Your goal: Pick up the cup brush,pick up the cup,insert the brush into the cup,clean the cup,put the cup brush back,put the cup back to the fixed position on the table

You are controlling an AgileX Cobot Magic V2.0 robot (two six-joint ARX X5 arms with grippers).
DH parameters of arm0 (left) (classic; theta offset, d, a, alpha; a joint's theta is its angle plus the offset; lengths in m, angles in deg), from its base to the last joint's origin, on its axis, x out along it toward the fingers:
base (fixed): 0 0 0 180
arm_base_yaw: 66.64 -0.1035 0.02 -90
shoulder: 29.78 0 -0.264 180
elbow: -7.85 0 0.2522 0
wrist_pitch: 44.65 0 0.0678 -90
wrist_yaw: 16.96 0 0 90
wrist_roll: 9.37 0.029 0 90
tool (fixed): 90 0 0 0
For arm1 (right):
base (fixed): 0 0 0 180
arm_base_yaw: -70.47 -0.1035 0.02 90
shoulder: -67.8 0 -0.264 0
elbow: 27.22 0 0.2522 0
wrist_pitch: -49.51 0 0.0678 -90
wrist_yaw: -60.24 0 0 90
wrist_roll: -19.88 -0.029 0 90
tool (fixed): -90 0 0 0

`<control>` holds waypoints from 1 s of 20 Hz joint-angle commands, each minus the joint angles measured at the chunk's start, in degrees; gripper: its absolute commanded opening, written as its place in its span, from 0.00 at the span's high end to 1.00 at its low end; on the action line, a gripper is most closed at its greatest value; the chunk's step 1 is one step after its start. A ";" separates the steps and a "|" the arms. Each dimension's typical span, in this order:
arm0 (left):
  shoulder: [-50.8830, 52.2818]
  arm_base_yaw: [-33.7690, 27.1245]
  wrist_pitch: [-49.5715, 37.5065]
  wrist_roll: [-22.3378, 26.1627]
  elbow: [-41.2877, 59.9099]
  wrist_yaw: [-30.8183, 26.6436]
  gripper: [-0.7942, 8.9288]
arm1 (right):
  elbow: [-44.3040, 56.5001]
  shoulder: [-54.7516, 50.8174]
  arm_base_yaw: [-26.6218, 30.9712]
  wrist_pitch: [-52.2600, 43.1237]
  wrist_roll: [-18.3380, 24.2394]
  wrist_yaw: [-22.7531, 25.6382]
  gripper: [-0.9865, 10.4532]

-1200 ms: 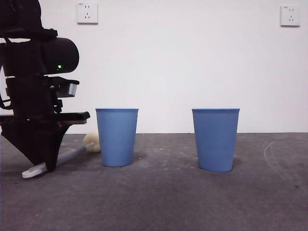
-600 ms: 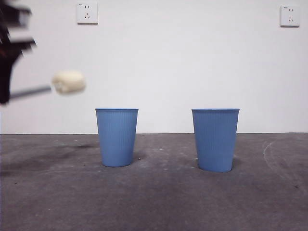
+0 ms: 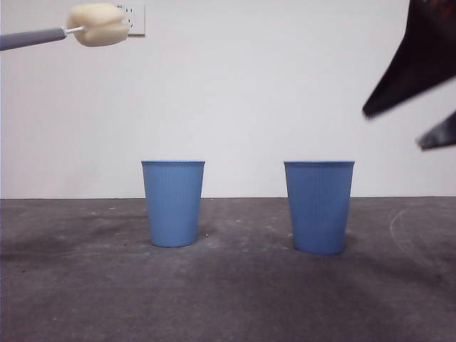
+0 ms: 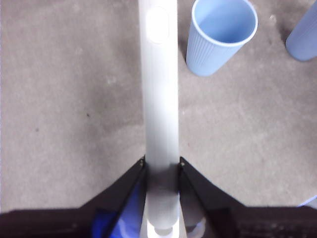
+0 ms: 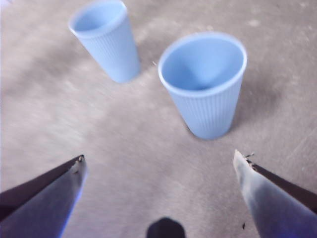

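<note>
The cup brush hangs high at the left, its cream sponge head (image 3: 98,24) level on the grey handle (image 4: 158,99). My left gripper (image 4: 161,161) is shut on that handle and sits beyond the front view's left edge. Two alike blue cups stand upright on the table (image 3: 235,299), the left cup (image 3: 173,203) and the right cup (image 3: 319,206). My right gripper (image 3: 393,130) is open at the upper right, above and to the right of the right cup. In the right wrist view this gripper (image 5: 158,156) has its jaws spread wide, with the right cup (image 5: 203,84) ahead of them and apart from both.
The other cup (image 5: 105,39) stands farther off in the right wrist view. The left wrist view looks down on one cup (image 4: 221,37), with a second cup (image 4: 303,34) at the picture's edge. A white wall with a socket (image 3: 135,20) backs the table.
The left arm lifted the brush off the table and rose out of the front view; the sponge head went from table level to the top left. The right gripper came in at the upper right.
</note>
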 commanded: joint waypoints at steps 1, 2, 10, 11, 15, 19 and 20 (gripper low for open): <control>0.15 -0.17 0.61 0.66 0.15 0.26 0.93 | 5.31 0.42 -3.69 -8.81 -2.89 5.55 0.47; 0.17 -0.17 0.81 0.72 0.15 0.24 0.93 | 7.10 0.74 -4.76 -12.33 -3.45 7.19 0.47; 0.17 -0.17 0.90 0.90 0.15 5.40 0.93 | 16.90 14.27 -8.70 -41.59 -5.51 16.44 0.47; 0.17 -0.17 0.92 0.90 0.15 5.62 0.93 | 16.90 16.63 -8.70 -44.59 -5.51 16.55 0.47; 0.20 -0.17 0.98 0.92 0.15 5.62 0.93 | 16.87 27.28 -8.70 -55.32 -5.44 17.29 0.47; 0.28 -0.15 0.96 0.92 0.15 5.79 0.93 | 16.48 36.74 -8.70 -66.34 -5.46 18.99 0.47; 0.28 -0.17 0.96 1.09 0.15 5.79 0.93 | 16.04 38.82 -8.70 -68.11 -5.46 19.19 0.47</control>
